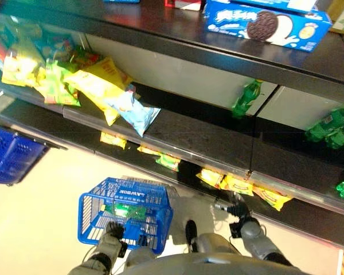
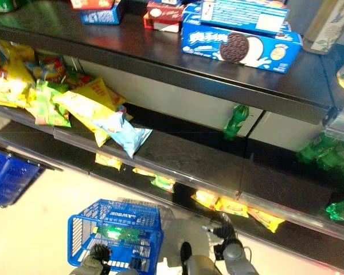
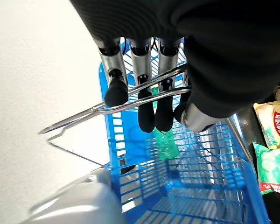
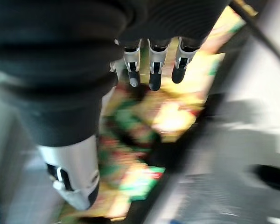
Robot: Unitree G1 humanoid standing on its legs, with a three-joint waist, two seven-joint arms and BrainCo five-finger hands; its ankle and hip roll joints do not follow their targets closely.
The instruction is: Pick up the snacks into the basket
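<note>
A blue wire basket [image 1: 89, 220] hangs low at the left with a green bottle [image 1: 126, 211] lying in it. My left hand [image 1: 113, 232] is shut on the basket's metal handle [image 3: 130, 100], its fingers [image 3: 146, 107] curled round the wires. My right hand [image 1: 236, 207] is at the lower right, close to the yellow snack packs [image 1: 235, 184] on the lowest shelf. It is open with straight fingers [image 4: 155, 74] and holds nothing. The snack packs [image 4: 168, 116] lie just past its fingertips.
A pile of yellow and green snack bags [image 1: 97, 86] and a light blue bag [image 1: 136, 112] lie on the middle shelf. Green bottles [image 1: 246, 97] stand further right. A blue cookie box [image 1: 264, 23] is on the top shelf. Another blue basket [image 1: 11, 154] is at the far left.
</note>
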